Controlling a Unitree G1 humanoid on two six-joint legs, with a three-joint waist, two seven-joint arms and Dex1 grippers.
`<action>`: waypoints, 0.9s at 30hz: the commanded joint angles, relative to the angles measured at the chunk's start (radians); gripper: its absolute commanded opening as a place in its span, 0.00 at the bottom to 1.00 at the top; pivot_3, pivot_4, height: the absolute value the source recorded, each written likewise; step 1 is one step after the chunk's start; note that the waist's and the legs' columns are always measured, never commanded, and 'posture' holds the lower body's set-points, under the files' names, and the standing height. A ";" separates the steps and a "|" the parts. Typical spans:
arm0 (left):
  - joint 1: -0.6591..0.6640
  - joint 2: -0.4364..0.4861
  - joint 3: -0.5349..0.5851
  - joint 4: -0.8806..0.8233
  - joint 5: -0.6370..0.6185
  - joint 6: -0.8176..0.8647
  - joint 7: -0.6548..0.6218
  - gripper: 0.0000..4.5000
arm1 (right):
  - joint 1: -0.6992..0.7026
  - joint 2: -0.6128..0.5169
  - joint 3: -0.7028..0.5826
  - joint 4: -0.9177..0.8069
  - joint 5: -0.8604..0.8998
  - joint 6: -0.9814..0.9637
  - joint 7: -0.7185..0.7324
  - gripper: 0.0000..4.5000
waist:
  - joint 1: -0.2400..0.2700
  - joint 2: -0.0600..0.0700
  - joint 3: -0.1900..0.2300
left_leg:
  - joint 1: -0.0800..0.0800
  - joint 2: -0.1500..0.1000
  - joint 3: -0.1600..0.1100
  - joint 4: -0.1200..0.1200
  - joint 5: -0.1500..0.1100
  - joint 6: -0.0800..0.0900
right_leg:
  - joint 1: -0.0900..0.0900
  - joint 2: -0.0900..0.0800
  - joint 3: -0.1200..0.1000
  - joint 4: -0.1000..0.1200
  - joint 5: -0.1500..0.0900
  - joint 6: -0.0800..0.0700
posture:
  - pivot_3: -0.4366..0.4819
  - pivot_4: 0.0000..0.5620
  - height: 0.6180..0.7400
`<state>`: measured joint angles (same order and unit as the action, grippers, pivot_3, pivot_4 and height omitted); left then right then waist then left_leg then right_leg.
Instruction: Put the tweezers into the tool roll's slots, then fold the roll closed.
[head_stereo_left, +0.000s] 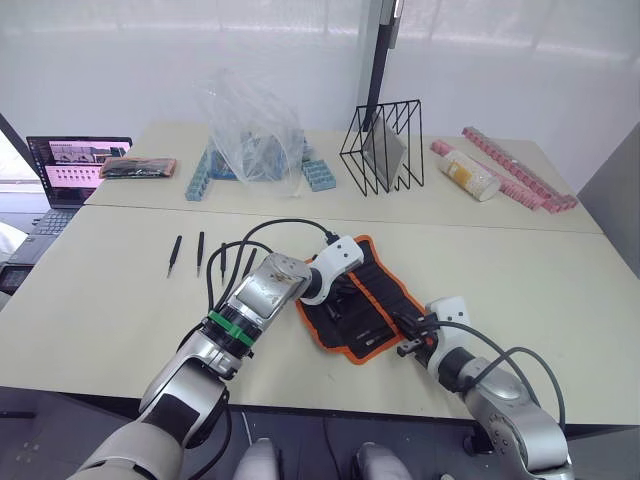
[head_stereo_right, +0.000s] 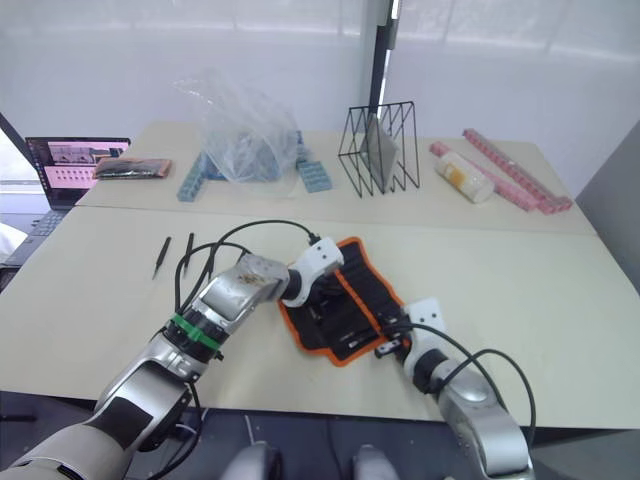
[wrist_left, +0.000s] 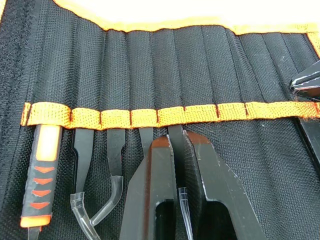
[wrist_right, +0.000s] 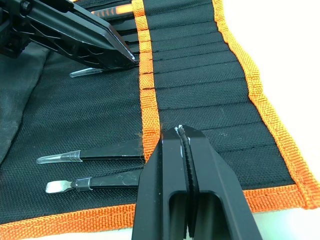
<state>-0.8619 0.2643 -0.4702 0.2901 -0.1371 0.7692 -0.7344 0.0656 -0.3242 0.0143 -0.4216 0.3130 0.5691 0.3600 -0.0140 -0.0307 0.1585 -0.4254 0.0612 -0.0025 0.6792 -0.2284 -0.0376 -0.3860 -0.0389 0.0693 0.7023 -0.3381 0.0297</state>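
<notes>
I find the tool roll (head_stereo_left: 358, 300) lying open near the bench's front edge, between my two arms. I judge it soft, limp fabric: it will fold easily but slide or bunch if pushed, so the orange-trimmed edge is the place to take it. Loose tweezers (head_stereo_left: 199, 252) lie well apart from it toward the bench's left edge; I judge them light, stiff, thin and slippery, best pinched at mid-shank.

My left gripper (wrist_left: 181, 165) is over the slots (wrist_left: 150, 115), its jaws nearly together on a tweezer (wrist_left: 175, 135) whose end sits at the orange band, partly entered. My right gripper (wrist_right: 184, 150) has its jaws pressed together on the orange band, apparently pinning the fabric; I cannot confirm it pinches anything.
</notes>
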 joint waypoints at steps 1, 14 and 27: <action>0.008 0.007 0.016 -0.019 0.019 0.005 -0.008 0.09 | 0.032 0.007 0.050 0.029 -0.005 0.021 0.016 0.00 | -0.001 0.000 0.000 | 0.000 0.000 0.000 0.000 0.000 0.000 | 0.000 0.000 0.000 0.000 0.000 0.000 | 0.48 0.27 0.58; 0.063 0.124 0.097 -0.292 -0.050 0.149 -0.074 1.00 | 0.008 0.003 0.043 0.043 -0.005 0.024 0.020 0.00 | -0.008 0.000 0.000 | 0.000 0.001 0.000 0.000 0.000 0.000 | -0.001 0.001 0.000 0.000 0.000 0.000 | 0.48 0.27 0.58; 0.385 0.371 0.567 -0.608 -0.249 0.115 -0.107 1.00 | -0.006 -0.010 0.035 0.089 -0.020 -0.002 0.040 0.00 | -0.026 0.001 0.000 | 0.002 0.004 0.000 -0.002 0.000 0.000 | -0.001 0.003 0.000 0.001 0.000 0.000 | 0.48 0.27 0.58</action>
<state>-0.5137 0.6073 0.0344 -0.2562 -0.3611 0.9165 -0.8286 0.0331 -0.3256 0.0302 -0.3789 0.3060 0.5485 0.3930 -0.0399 -0.0301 0.1582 -0.4236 0.0653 -0.0020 0.6775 -0.2286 -0.0378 -0.3865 -0.0364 0.0694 0.7029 -0.3381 0.0295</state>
